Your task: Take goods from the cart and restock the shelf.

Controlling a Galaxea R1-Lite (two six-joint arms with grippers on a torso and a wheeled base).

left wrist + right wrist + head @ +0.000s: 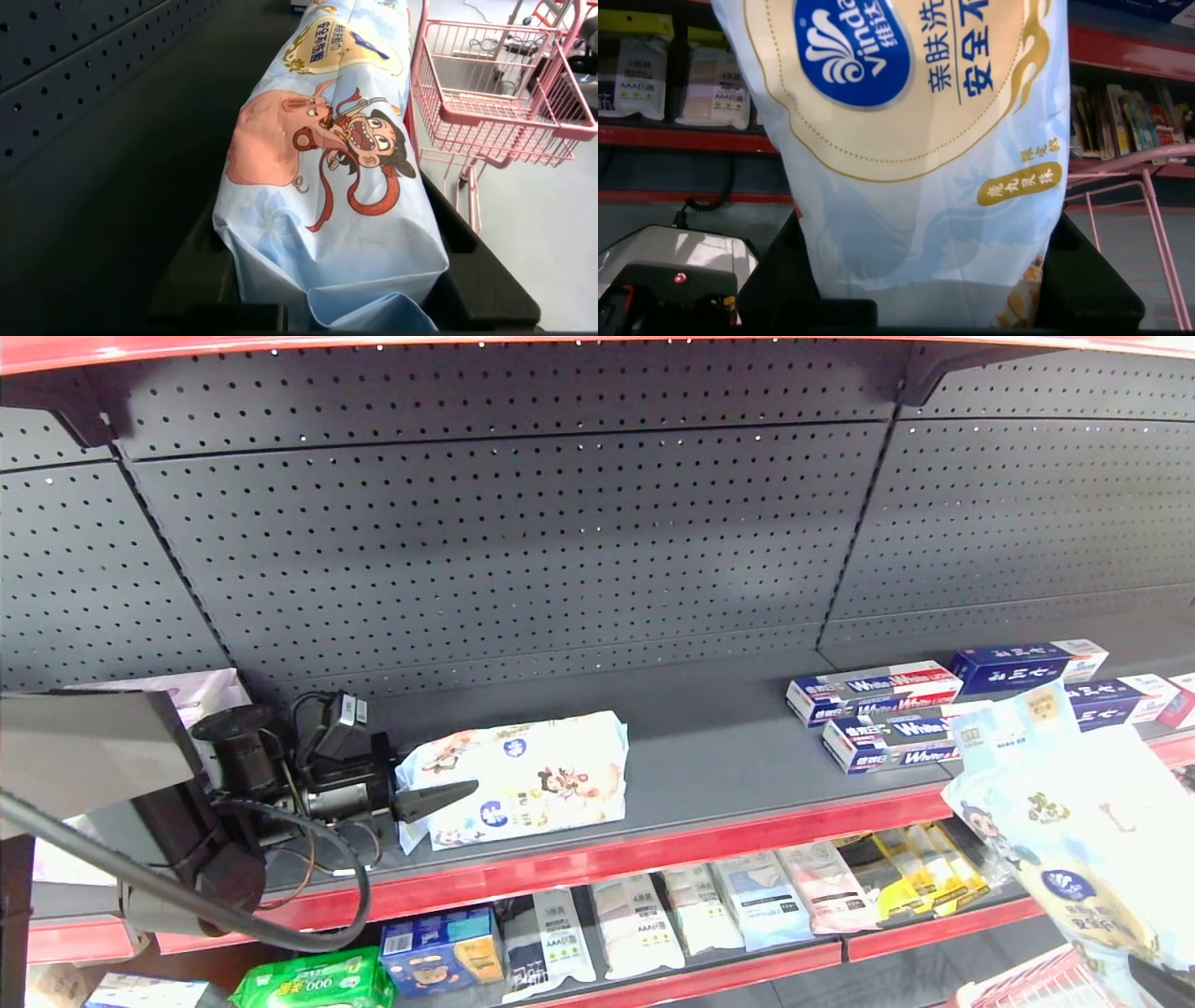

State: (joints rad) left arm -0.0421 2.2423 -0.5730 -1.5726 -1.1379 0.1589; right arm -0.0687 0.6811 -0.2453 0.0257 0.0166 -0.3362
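Note:
A white tissue pack [527,782] printed with cartoon figures lies on the dark shelf board [728,747]. My left gripper [450,786] is at its left end, shut on it. In the left wrist view the pack [327,159] runs away between the two black fingers [192,266]. My right gripper [924,247] is shut on a second pale blue and cream tissue pack [915,121]. That pack [1074,821] hangs in the air in front of the shelf's right end.
Blue and white toothpaste boxes [878,691] lie on the shelf's right part. A pale purple pack [191,695] sits behind my left arm. The lower shelf [747,896] holds several packs. A pink cart [495,93] stands in the aisle.

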